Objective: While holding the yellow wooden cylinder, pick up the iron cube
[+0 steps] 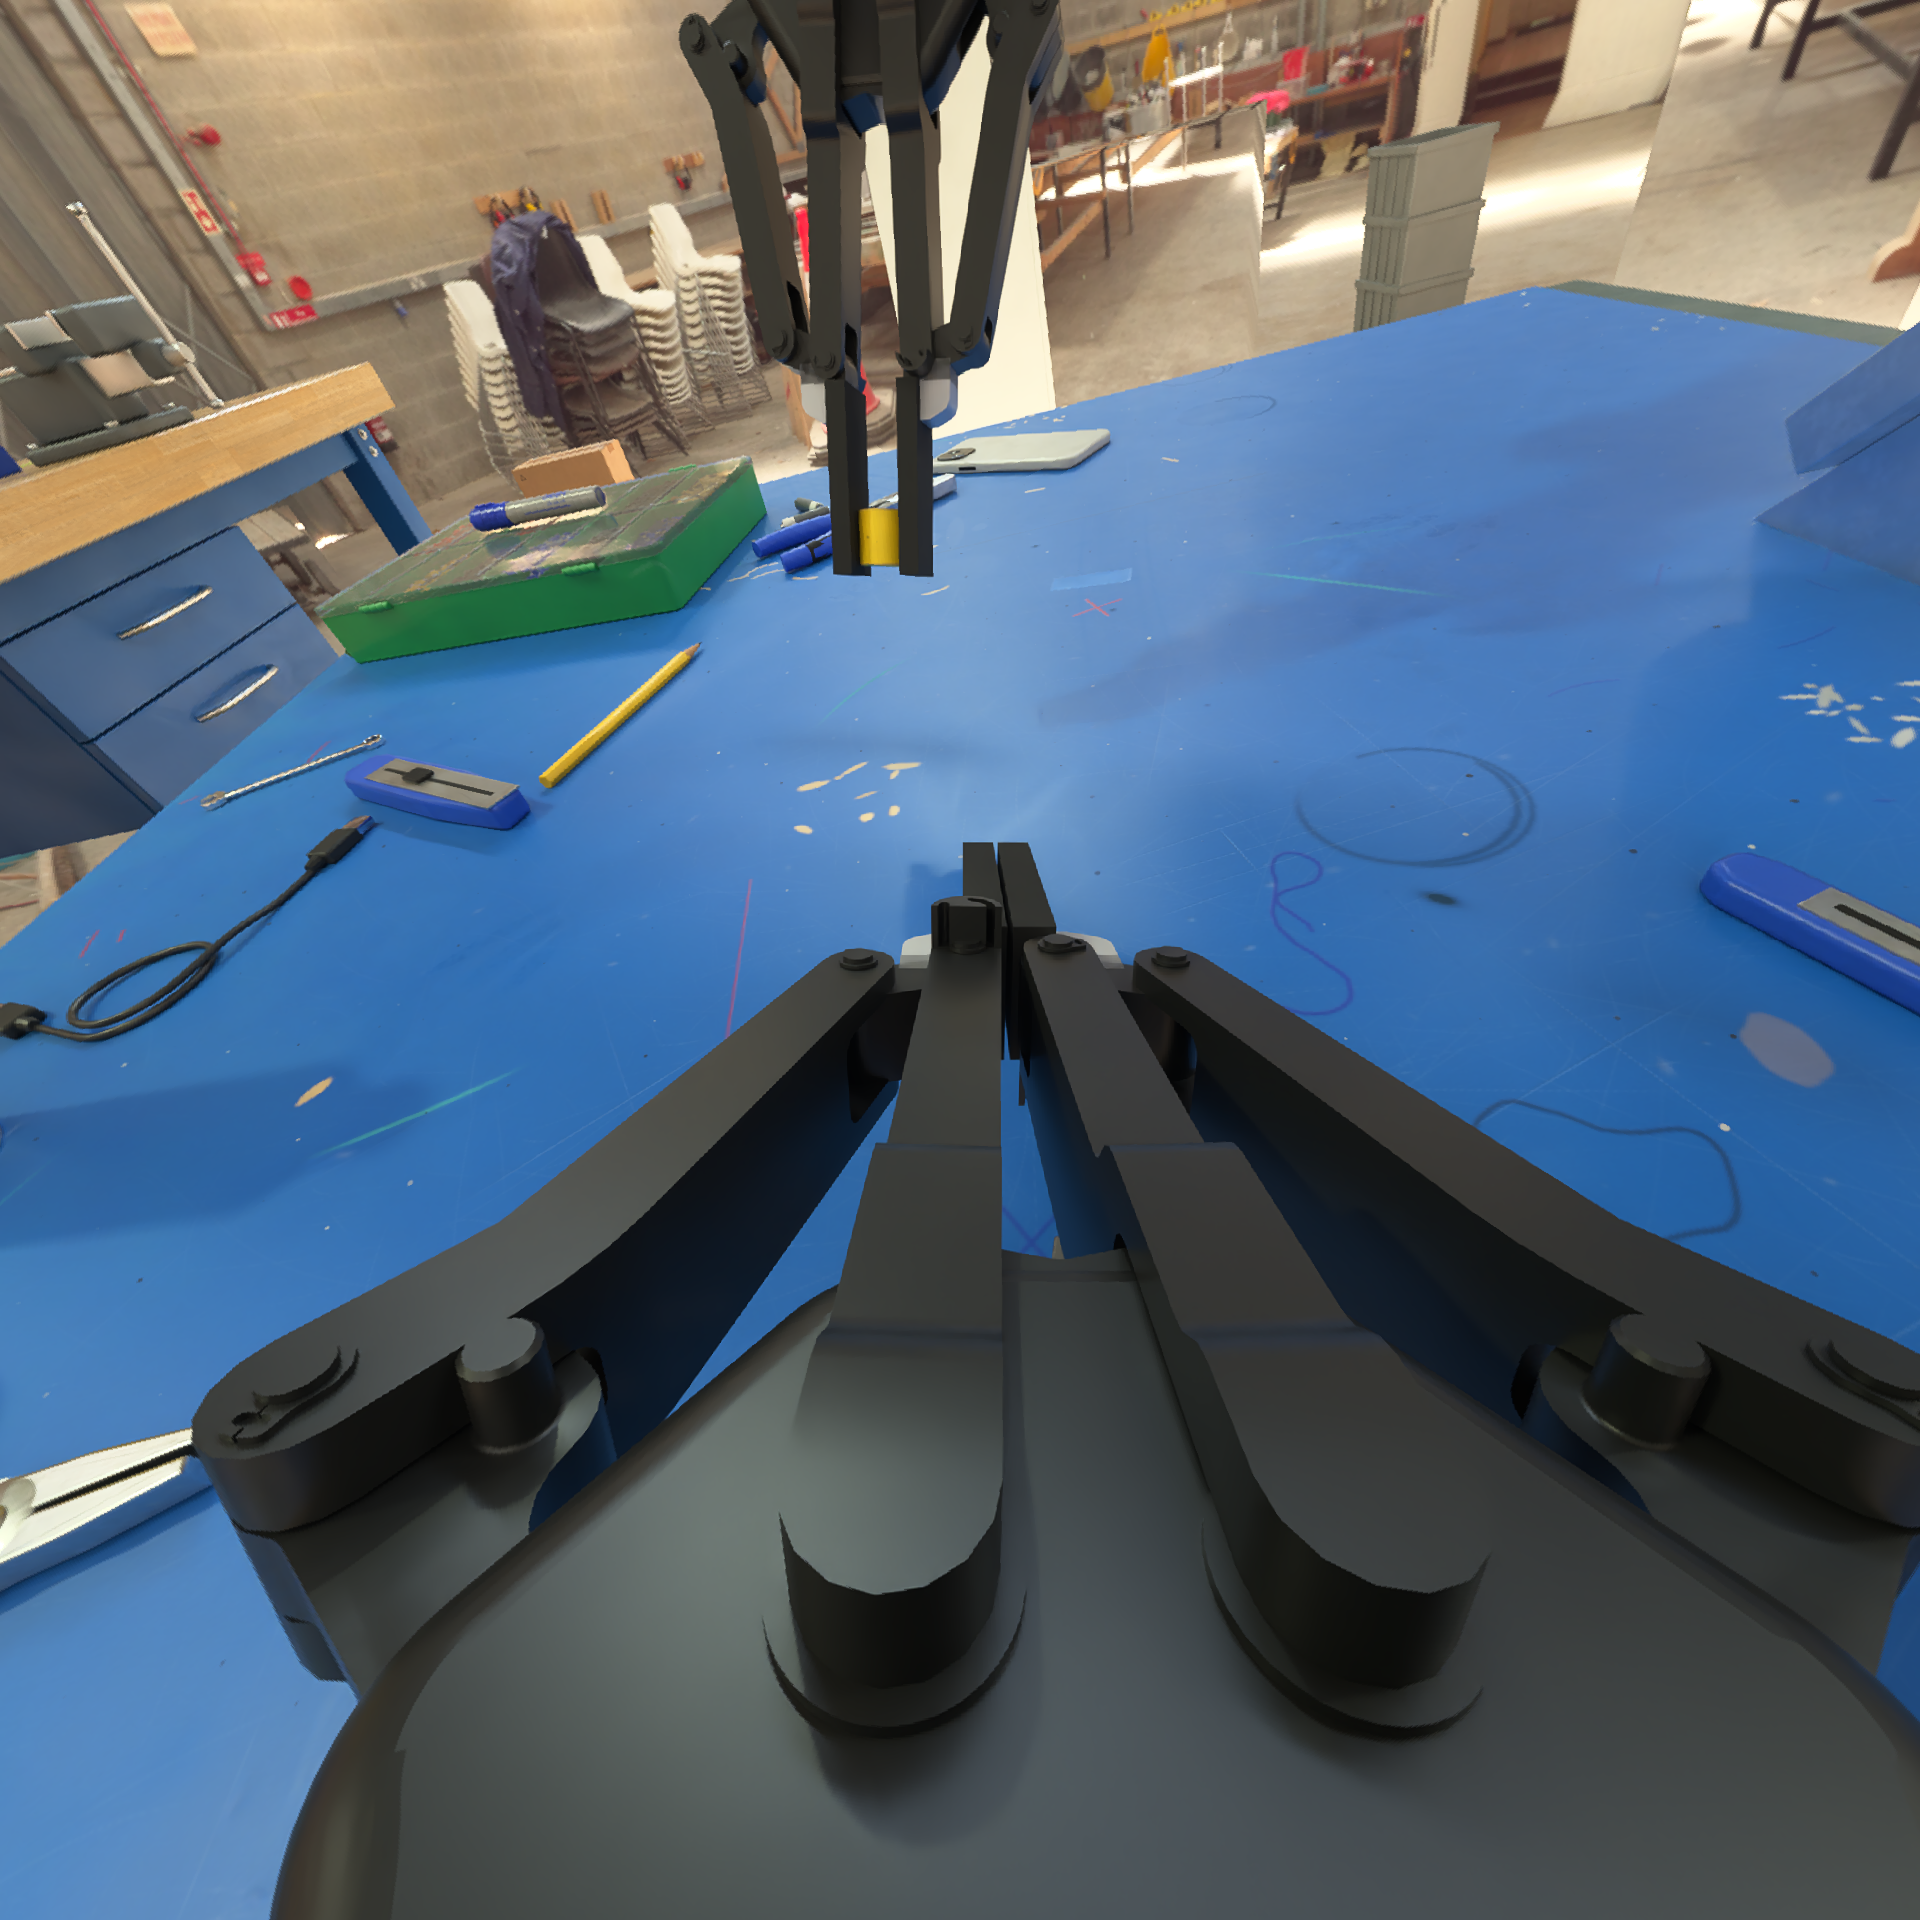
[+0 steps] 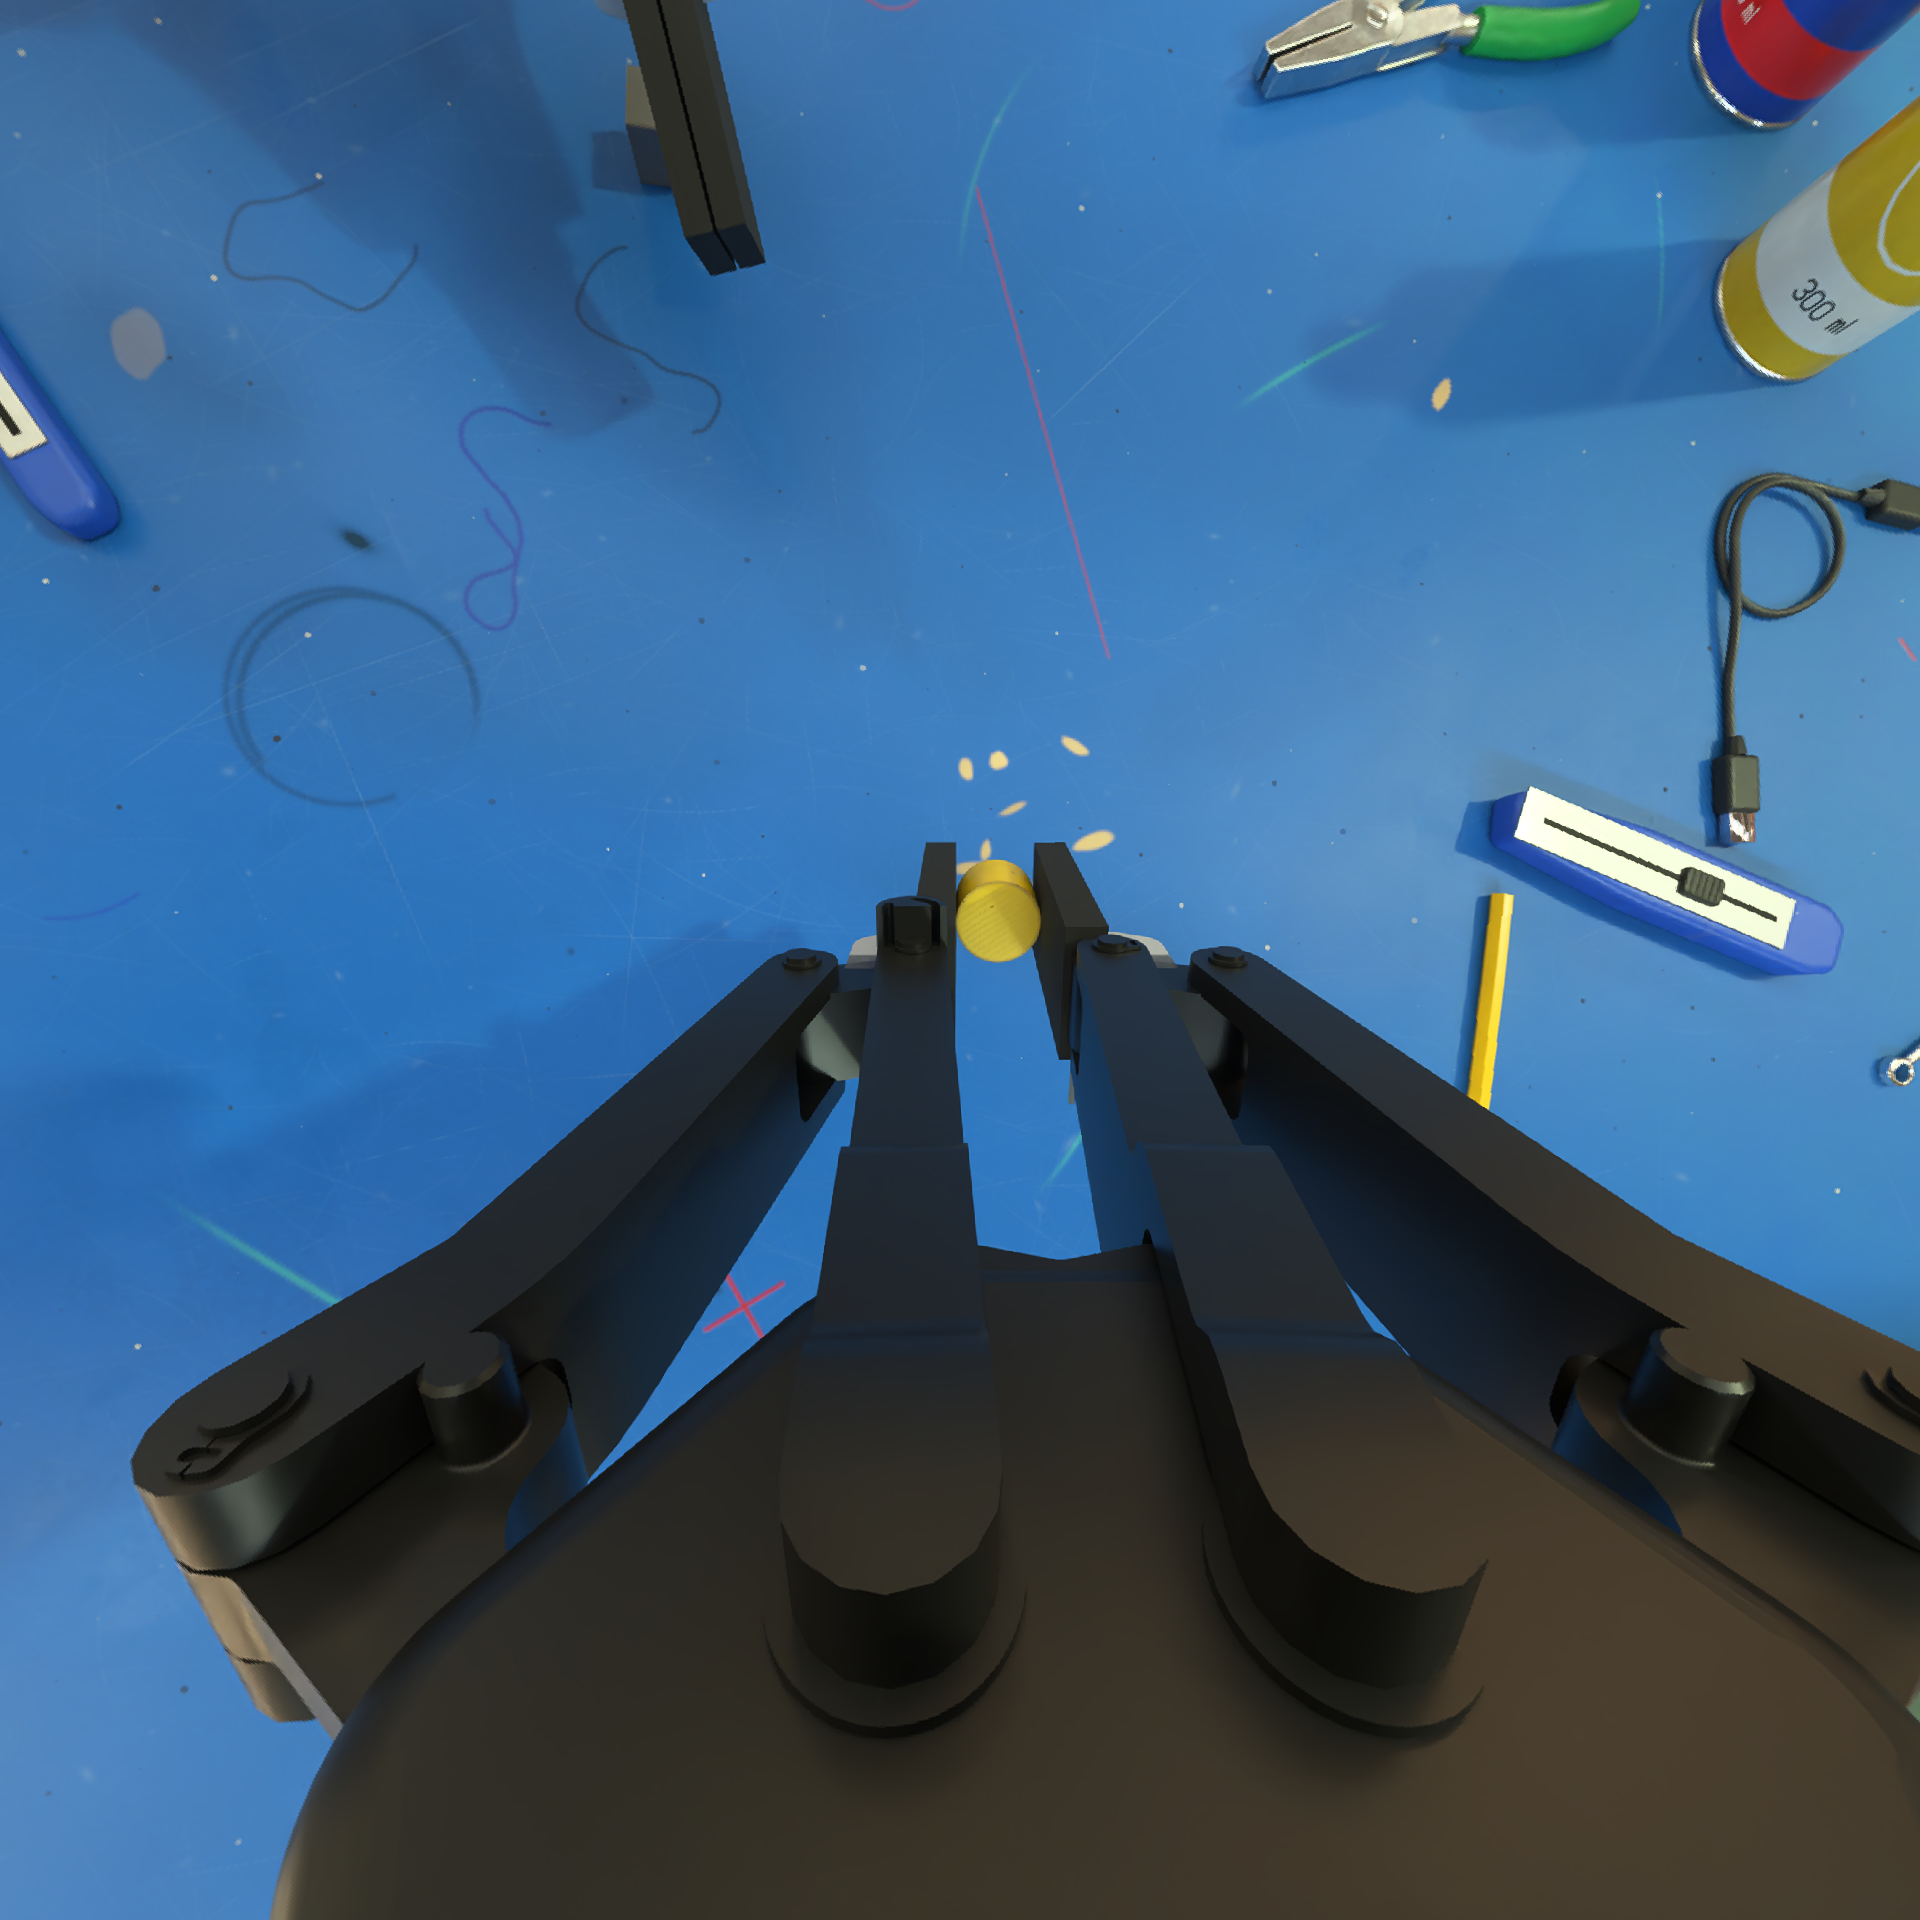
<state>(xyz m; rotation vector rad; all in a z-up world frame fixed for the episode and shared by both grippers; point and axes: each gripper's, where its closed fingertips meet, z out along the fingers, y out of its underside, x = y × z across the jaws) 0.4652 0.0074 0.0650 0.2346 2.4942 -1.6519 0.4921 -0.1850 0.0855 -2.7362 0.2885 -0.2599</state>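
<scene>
blue tabletop (image 1: pixel 1247 644) shows in both of my views, scuffed and marked with pen scribbles. on it, from the left wrist view, i see a green case (image 1: pixel 561 571) with a marker (image 1: pixel 535 509) lying on its lid, a white phone (image 1: pixel 1023 452) near the far edge, a yellow pencil (image 1: pixel 618 717), a blue box cutter (image 1: pixel 436 792), a black cable (image 1: pixel 197 956) and a thin wrench (image 1: pixel 296 771). from the right wrist view, a yellow can (image 2: pixel 1829 281) and a red-and-blue can (image 2: pixel 1787 52) lie at the top right, both bearing print, beside green-handled pliers (image 2: pixel 1444 36).

my right gripper (image 2: pixel 995 862) hangs above the table, clamped on the yellow wooden cylinder (image 2: pixel 997 912), which sits crosswise between the fingertips, clear of the surface. my left gripper (image 1: pixel 995 857) has its fingers pressed fully together with nothing between them. a small grey block (image 2: pixel 634 135) shows partly hidden behind those closed fingers; i cannot tell whether it is the iron cube.
</scene>
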